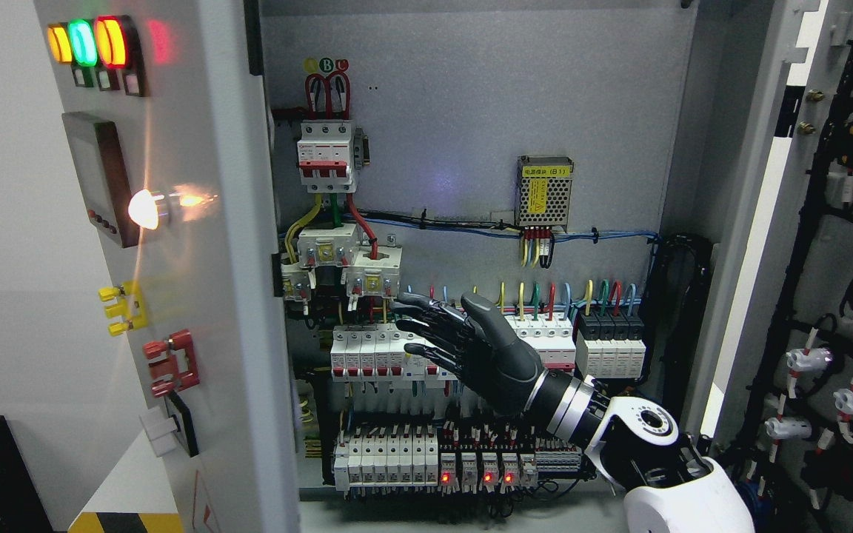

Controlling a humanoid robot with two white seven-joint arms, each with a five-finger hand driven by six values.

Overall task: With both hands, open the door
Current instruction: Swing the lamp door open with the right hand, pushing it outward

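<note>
I had the right hand point(463, 344) reaching from the lower right into the cabinet, fingers point(426, 326) spread and holding nothing, palm turned toward the left. It hovered in front of the rows of breakers point(367, 352); whether it touched them I could not tell. The right door already stood wide, the left only partly open. The left door point(197, 281), with its 3 lit lamps point(86, 43), lay well to the hand's left, its edge facing the fingertips, so I judged the open palm was set to push it further outward. The right door point(826, 244) hung well off behind the wrist. I saw no left arm.
</note>
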